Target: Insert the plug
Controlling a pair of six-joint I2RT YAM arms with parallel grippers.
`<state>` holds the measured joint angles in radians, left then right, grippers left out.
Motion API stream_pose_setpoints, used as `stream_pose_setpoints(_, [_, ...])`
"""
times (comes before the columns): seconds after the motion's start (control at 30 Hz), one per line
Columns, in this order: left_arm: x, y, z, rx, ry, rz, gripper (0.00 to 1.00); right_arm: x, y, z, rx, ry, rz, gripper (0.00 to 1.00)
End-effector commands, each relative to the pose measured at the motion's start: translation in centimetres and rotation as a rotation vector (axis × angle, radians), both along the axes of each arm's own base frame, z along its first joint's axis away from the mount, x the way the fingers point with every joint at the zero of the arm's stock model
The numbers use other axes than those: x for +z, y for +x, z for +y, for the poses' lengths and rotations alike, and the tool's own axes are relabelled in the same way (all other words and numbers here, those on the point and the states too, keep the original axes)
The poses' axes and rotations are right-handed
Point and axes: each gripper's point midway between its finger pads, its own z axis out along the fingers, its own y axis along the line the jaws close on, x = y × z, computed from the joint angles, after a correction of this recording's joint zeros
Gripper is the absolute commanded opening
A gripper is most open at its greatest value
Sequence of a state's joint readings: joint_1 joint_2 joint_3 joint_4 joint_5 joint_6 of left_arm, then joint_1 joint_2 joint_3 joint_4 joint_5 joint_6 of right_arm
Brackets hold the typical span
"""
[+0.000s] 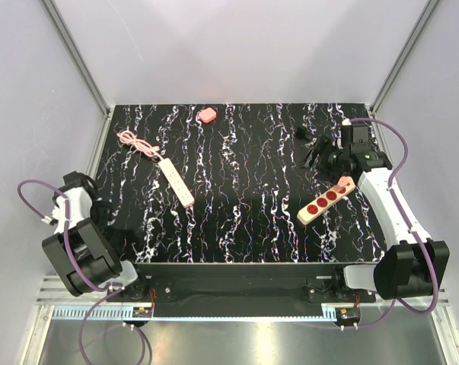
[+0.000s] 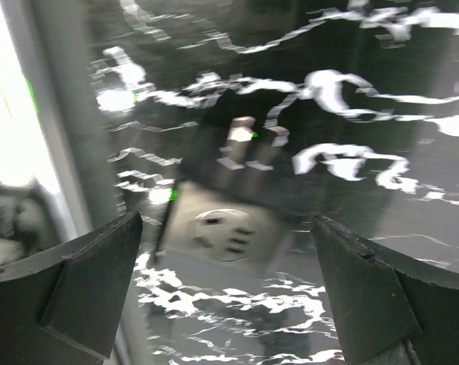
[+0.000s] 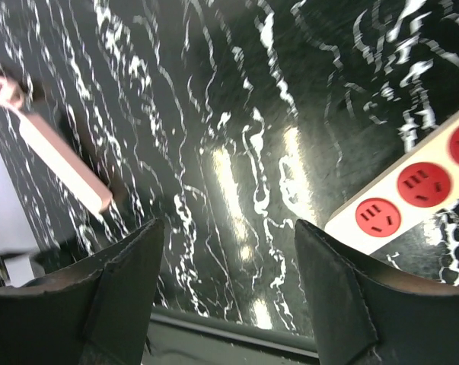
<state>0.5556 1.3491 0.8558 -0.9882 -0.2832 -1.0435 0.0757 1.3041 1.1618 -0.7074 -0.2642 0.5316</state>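
Note:
The plug (image 1: 207, 114) is the blurred pale block with two metal prongs lying near the table's left edge, ahead of my left gripper's fingers. The beige strip with red sockets (image 1: 326, 199) lies diagonally at the right and shows again as the strip (image 3: 412, 190) in the right wrist view. My right gripper (image 1: 315, 154) hovers just beyond that strip's far end. In its own view the right gripper (image 3: 229, 228) is open, with only tabletop between the fingers. My left gripper (image 2: 227, 220) is open and empty too, low over the table at the left edge.
A pink-and-white power strip (image 1: 176, 181) with a coiled pink cord (image 1: 134, 142) lies left of centre; the same strip (image 3: 62, 163) shows in the right wrist view. A blurred pale block with slots (image 2: 221, 232) sits ahead of the left fingers. Grey walls enclose the table.

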Motion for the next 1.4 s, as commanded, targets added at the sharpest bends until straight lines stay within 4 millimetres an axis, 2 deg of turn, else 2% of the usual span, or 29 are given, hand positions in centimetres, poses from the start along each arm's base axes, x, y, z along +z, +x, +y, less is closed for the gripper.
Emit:
stream_pose_setpoints(0.0, [-0.1, 2.2, 0.3, -0.049, 0.012, -0.102, 0.99, 1.3, -0.4, 0.5, 0.047, 0.000, -0.068, 0.76])
stream_pose_setpoints(0.27, [-1.3, 1.3, -0.1, -0.033, 0.012, -0.088, 0.97, 2.6, -0.8, 1.4, 0.073, 0.027, -0.095, 0.76])
stream_pose_setpoints(0.37, [-1.6, 1.0, -0.3, -0.038, 0.008, -0.075, 0.86, 2.8, -1.0, 1.5, 0.075, 0.027, -0.100, 0.77])
stream_pose_setpoints(0.47, [-0.9, 1.4, -0.5, -0.083, 0.017, -0.102, 0.67, 2.9, -1.3, 1.5, 0.068, 0.025, -0.105, 0.77])
stream_pose_setpoints(0.5, [0.0, 1.8, -0.5, -0.102, 0.038, -0.133, 0.56, 2.8, -1.3, 1.4, 0.067, 0.024, -0.102, 0.77])
stream_pose_setpoints(0.6, [2.7, 3.4, -1.2, -0.211, 0.099, -0.220, 0.39, 2.5, -1.5, 1.4, 0.065, 0.025, -0.092, 0.76])
stream_pose_setpoints(0.63, [3.6, 4.1, -1.8, -0.268, 0.113, -0.250, 0.25, 2.3, -1.6, 1.5, 0.067, 0.024, -0.088, 0.76])
stream_pose_setpoints(0.67, [5.6, 5.0, -2.2, -0.300, 0.138, -0.324, 0.21, 2.3, -1.6, 1.5, 0.069, 0.024, -0.088, 0.76])
stream_pose_setpoints(0.73, [7.8, 6.2, -3.6, -0.396, 0.160, -0.397, 0.07, 2.1, -1.7, 1.4, 0.067, 0.019, -0.084, 0.76])
stream_pose_setpoints(0.77, [9.7, 7.1, -4.0, -0.427, 0.181, -0.452, 0.04, 2.0, -1.7, 1.4, 0.065, 0.019, -0.084, 0.77])
stream_pose_setpoints(0.8, [11.6, 7.9, -5.0, -0.472, 0.188, -0.529, 0.02, 2.1, -1.7, 1.4, 0.067, 0.017, -0.088, 0.76])
stream_pose_setpoints(0.83, [12.9, 8.8, -6.8, -0.577, 0.186, -0.581, 0.00, 2.1, -1.8, 1.3, 0.066, 0.016, -0.087, 0.77])
stream_pose_setpoints(0.9, [17.8, 11.4, -10.4, -0.771, 0.188, -0.797, 0.00, 2.3, -1.8, 1.2, 0.064, 0.010, -0.094, 0.77])
stream_pose_setpoints(0.97, [21.2, 11.8, -16.7, -1.066, 0.106, -0.998, 0.00, 2.6, -1.9, 1.2, 0.065, 0.010, -0.105, 0.77])
stream_pose_setpoints(1.0, [23.6, 12.5, -18.6, -1.143, 0.112, -1.133, 0.00, 2.7, -2.0, 1.4, 0.072, 0.019, -0.109, 0.77])
stream_pose_setpoints(1.07, [25.7, 10.9, -23.1, -1.322, 0.003, -1.307, 0.00, 3.1, -2.1, 1.8, 0.090, 0.037, -0.131, 0.77])
stream_pose_setpoints(1.1, [27.9, 10.7, -24.5, -1.397, 0.021, -1.423, 0.00, 3.5, -2.4, 2.4, 0.119, 0.068, -0.157, 0.77])
stream_pose_setpoints(1.13, [28.8, 9.8, -26.1, -1.501, 0.014, -1.487, 0.00, 3.9, -2.5, 2.7, 0.133, 0.087, -0.176, 0.77])
stream_pose_setpoints(1.17, [29.1, 8.0, -28.0, -1.624, -0.063, -1.554, 0.00, 4.2, -2.6, 3.1, 0.153, 0.107, -0.196, 0.77])
stream_pose_setpoints(1.2, [31.0, 7.1, -29.0, -1.716, -0.036, -1.669, 0.00, 4.7, -3.0, 3.9, 0.193, 0.146, -0.214, 0.78])
stream_pose_setpoints(1.23, [31.7, 5.9, -30.2, -1.778, -0.082, -1.733, 0.00, 5.2, -3.3, 4.3, 0.210, 0.166, -0.250, 0.78])
stream_pose_setpoints(1.27, [31.4, 4.9, -31.0, -1.824, -0.125, -1.776, 0.00, 5.6, -3.4, 4.4, 0.219, 0.176, -0.265, 0.78])
stream_pose_setpoints(1.3, [32.8, 3.3, -31.7, -1.920, -0.109, -1.890, 0.00, 5.8, -3.5, 4.5, 0.225, 0.180, -0.276, 0.78])
stream_pose_setpoints(1.37, [32.5, 1.4, -32.9, -1.993, -0.152, -1.958, 0.00, 6.4, -3.8, 4.4, 0.227, 0.175, -0.302, 0.79])
